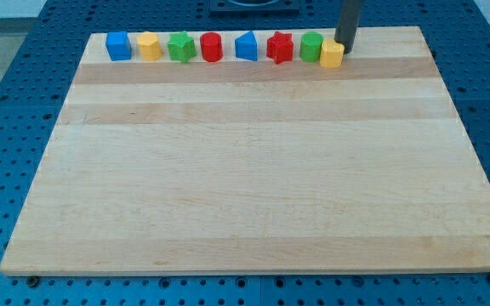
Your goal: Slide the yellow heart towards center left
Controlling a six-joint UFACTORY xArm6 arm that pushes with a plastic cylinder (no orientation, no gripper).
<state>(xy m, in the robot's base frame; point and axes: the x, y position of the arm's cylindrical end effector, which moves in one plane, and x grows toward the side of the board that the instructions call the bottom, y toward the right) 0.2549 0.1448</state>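
Note:
The yellow heart [332, 54] sits near the top right of the wooden board [253, 170], at the right end of a row of blocks and slightly below the row's line. It rests against the green block [311, 46] on its left. My tip [344, 48] is just at the heart's upper right, touching it or nearly so. The dark rod rises from there out of the view's top.
The row along the top edge, from the view's left, holds a blue block [118, 46], a second yellow block [149, 46], a green star-like block [181, 47], a red block [211, 47], a blue block [246, 46] and a red star [279, 47].

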